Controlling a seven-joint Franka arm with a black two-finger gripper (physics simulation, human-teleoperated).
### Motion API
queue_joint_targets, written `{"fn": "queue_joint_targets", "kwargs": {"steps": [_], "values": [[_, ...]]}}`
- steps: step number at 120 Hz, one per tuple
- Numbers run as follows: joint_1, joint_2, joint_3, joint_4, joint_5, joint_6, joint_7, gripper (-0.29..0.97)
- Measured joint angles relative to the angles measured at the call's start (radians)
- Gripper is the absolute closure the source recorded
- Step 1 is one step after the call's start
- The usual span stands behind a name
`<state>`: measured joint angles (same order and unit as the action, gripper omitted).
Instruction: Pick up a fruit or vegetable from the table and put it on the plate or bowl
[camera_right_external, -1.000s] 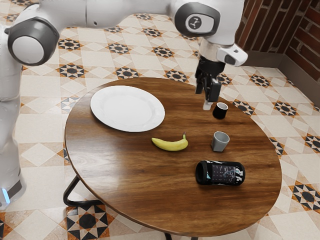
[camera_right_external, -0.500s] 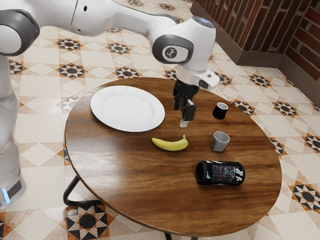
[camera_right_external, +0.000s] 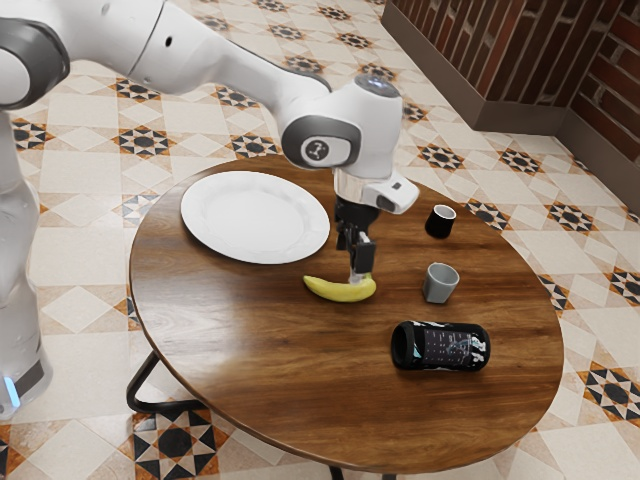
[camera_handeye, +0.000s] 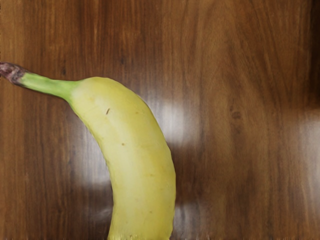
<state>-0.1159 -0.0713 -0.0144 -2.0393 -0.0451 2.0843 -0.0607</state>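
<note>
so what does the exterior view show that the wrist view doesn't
The exterior view adds the gripper just above the stem end of the banana, the white plate, a black cup, a grey cup and a dark can lying on its side. The wrist view adds the green stem with its dark tip, and tiny specks on the peel. Both share the banana lying on the wooden table.

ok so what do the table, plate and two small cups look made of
Table: wood under glossy varnish, by its grain streaks and glare patches. Plate: likely glazed ceramic, smooth plain white, though plastic is possible. Black cup and grey cup: dull even surfaces, ceramic or plastic, cannot tell which.
</note>
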Motion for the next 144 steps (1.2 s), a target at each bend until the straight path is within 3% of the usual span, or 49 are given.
{"fn": "queue_joint_targets", "kwargs": {"steps": [88, 144], "values": [[0.005, -0.038, 0.048, -0.111, -0.004, 0.090, 0.011, 0.00], [0.005, -0.006, 0.049, -0.111, -0.018, 0.115, 0.015, 0.01]]}}
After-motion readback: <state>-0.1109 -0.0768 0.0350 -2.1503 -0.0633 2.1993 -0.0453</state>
